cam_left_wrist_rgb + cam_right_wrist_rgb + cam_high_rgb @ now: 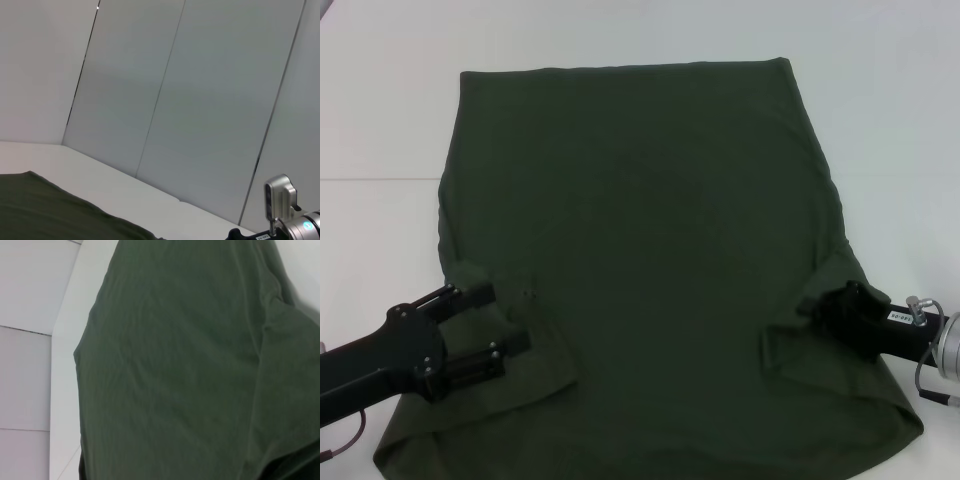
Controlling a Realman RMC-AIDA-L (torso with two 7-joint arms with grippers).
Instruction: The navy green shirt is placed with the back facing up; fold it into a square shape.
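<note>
The navy green shirt (pixel 650 250) lies spread flat on the white table (pixel 380 120), its wide edge toward me and both sleeves folded in over the body. My left gripper (pixel 508 318) sits at the shirt's near left, open, its two black fingers (pixel 470 296) well above the folded sleeve edge. My right gripper (pixel 810 305) is at the near right against the other sleeve fold, its tips lost against the dark cloth. The shirt (pixel 190 365) fills the right wrist view, and a corner of the shirt (pixel 50 210) shows in the left wrist view.
White table surface (pixel 900 150) surrounds the shirt on the left, right and far sides. Pale wall panels (pixel 200 100) stand behind the table. The right arm's silver wrist (pixel 285 215) shows in the left wrist view.
</note>
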